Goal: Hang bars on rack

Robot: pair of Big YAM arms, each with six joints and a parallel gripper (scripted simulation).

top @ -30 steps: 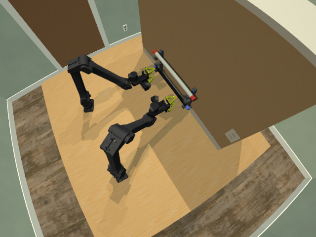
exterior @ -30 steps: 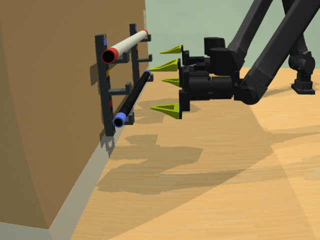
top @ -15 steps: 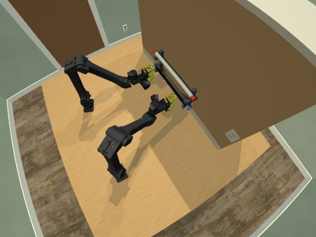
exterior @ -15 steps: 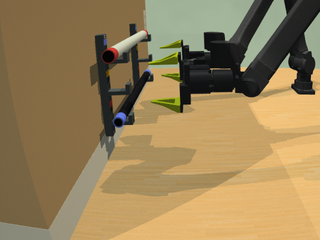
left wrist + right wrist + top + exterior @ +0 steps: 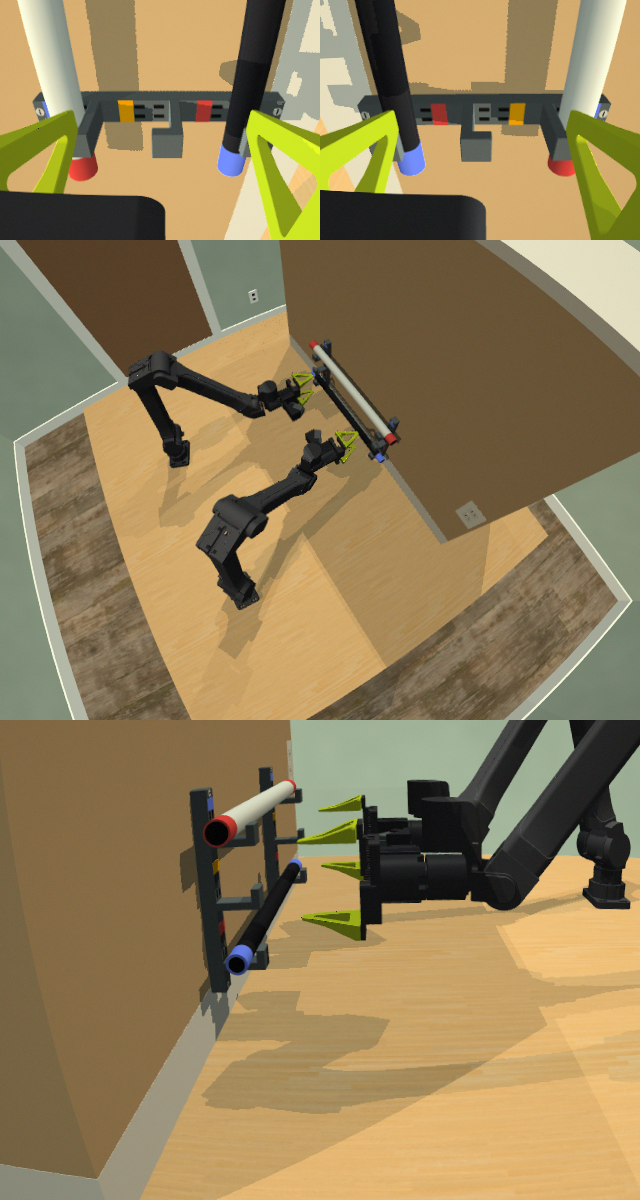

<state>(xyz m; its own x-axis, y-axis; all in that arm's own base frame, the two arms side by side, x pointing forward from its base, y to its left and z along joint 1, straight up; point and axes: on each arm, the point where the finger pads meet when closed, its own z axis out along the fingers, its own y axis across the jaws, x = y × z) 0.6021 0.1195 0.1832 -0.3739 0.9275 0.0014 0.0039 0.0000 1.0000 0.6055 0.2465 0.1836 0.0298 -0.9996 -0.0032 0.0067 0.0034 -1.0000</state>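
The white bar with red ends [image 5: 354,392] [image 5: 258,809] [image 5: 50,55] [image 5: 595,55] lies on the top pair of arms, with blue labels. The black bar with blue ends [image 5: 271,911] [image 5: 255,75] [image 5: 385,60] lies on the bottom pair, with red labels. The middle arms, here one rack arm [image 5: 235,903] [image 5: 167,144], carry nothing; their labels are orange. My left gripper [image 5: 312,383] [image 5: 300,880] [image 5: 162,120] and right gripper [image 5: 356,439] [image 5: 320,838] [image 5: 484,113] are open and empty, short of the rack, fingers spread vertically around middle height.
The rack's dark upright [image 5: 206,890] is fixed to the brown wall [image 5: 465,395] [image 5: 129,875]. The wooden floor lies below the bottom bar. The two robot arms stand side by side, with a gap between the grippers.
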